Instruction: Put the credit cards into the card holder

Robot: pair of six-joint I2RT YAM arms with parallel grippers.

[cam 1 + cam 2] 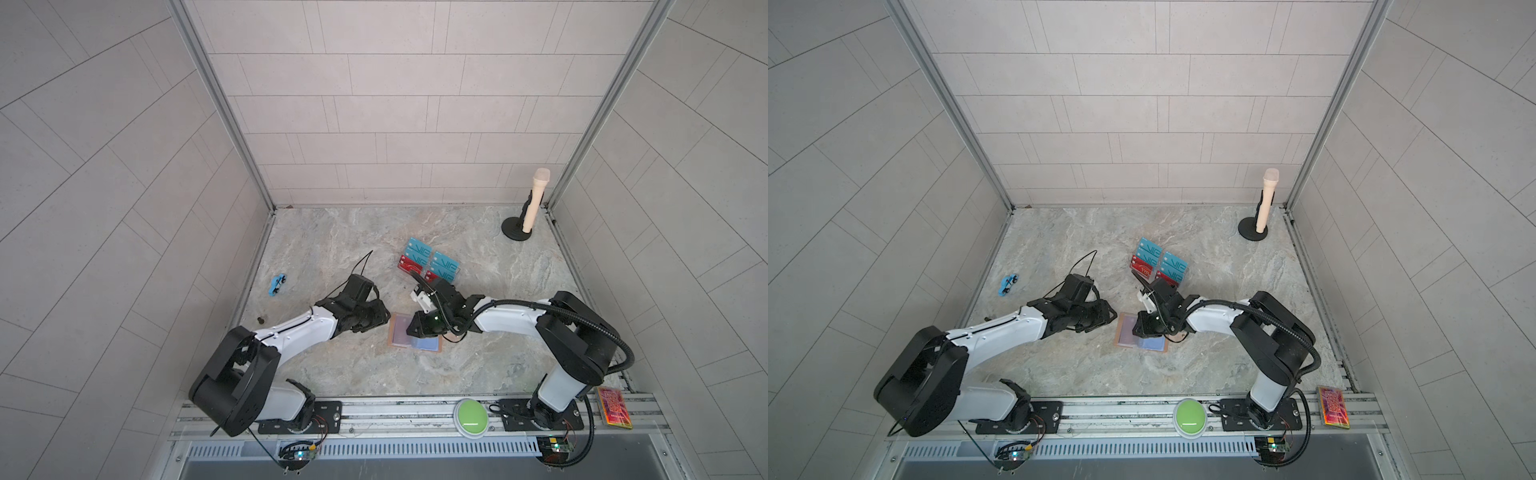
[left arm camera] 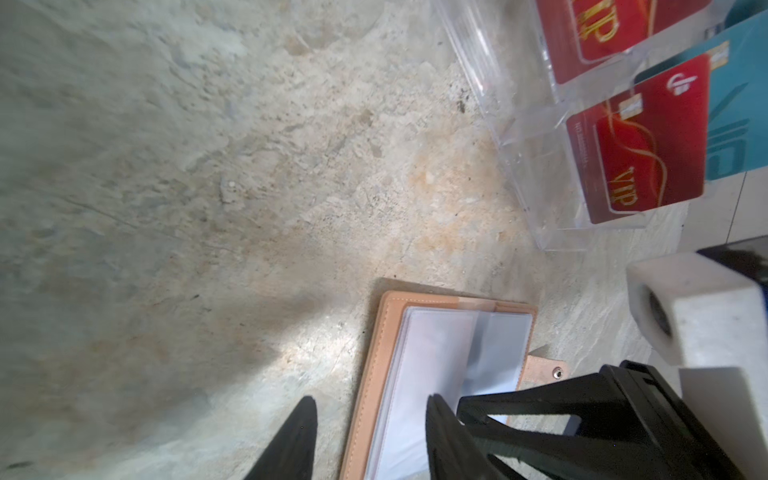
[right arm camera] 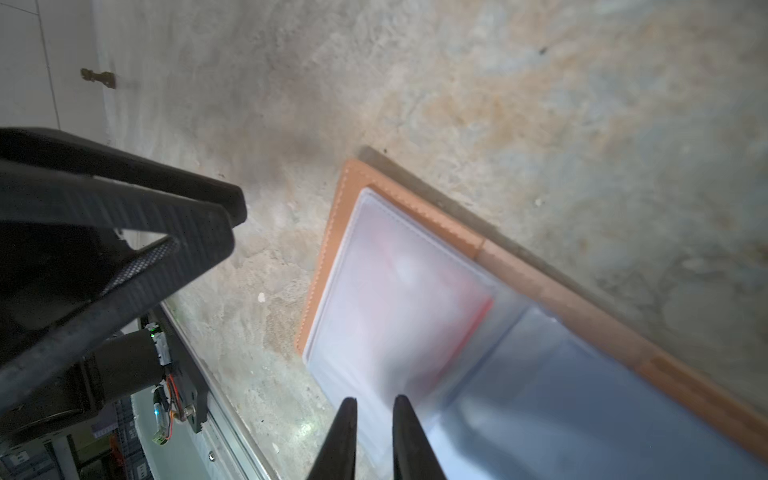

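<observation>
The card holder (image 1: 399,334) lies open on the tabletop (image 1: 353,374) between my arms, a red reflection (image 3: 415,291) blurred on its empty clear sleeve (image 3: 540,374); the credit cards (image 1: 430,266) sit in the acrylic stand (image 2: 519,137) behind. My left claw (image 2: 370,434) is open astride the holder's edge, my right claw (image 3: 374,434) barely parted and empty over the sleeve. Nothing seems to pin the holder, so a dragging tip could slide it or snag the sleeve.
</observation>
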